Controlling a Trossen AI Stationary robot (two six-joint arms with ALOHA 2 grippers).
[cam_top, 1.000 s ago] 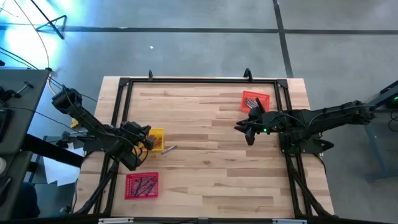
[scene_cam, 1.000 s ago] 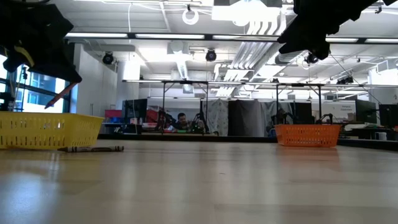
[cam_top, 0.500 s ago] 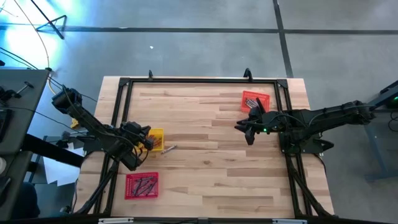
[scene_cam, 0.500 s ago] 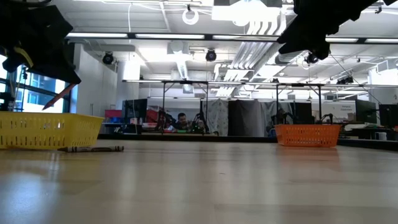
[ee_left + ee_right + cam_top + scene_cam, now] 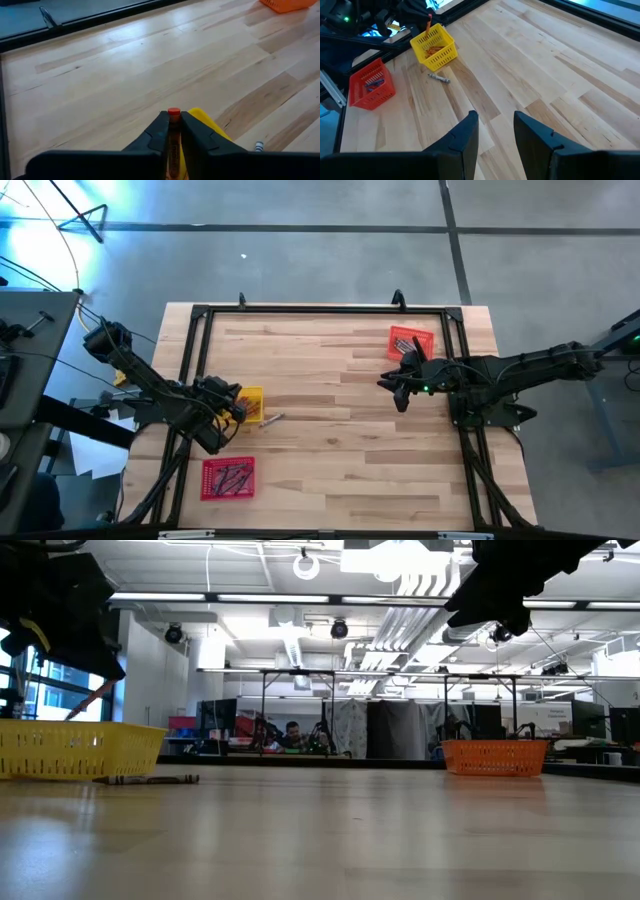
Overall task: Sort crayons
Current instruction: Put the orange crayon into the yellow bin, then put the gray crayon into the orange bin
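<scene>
My left gripper [image 5: 173, 125] is shut on an orange-red crayon [image 5: 173, 113] just above the yellow tray [image 5: 252, 404], at the table's left side. The yellow tray [image 5: 433, 46] holds several orange crayons. A grey crayon [image 5: 272, 419] lies flat on the table beside that tray; it also shows in the low view [image 5: 147, 779]. A red tray [image 5: 228, 477] with several dark crayons stands near the front left. An orange tray [image 5: 408, 342] stands at the far right. My right gripper [image 5: 492, 127] is open and empty, above the table right of centre [image 5: 392, 386]. My left gripper pinches the orange-red crayon between its two fingers, and the crayon lies along them. The crayon's flat end [image 5: 173, 112] sticks out just past the fingertips. The crayon is lifted clear and slants down over the yellow tray [image 5: 90, 700].
Black frame rails [image 5: 320, 308] run along the table's far, left and right edges. Bare wood [image 5: 330, 440] lies between the trays across the table's middle.
</scene>
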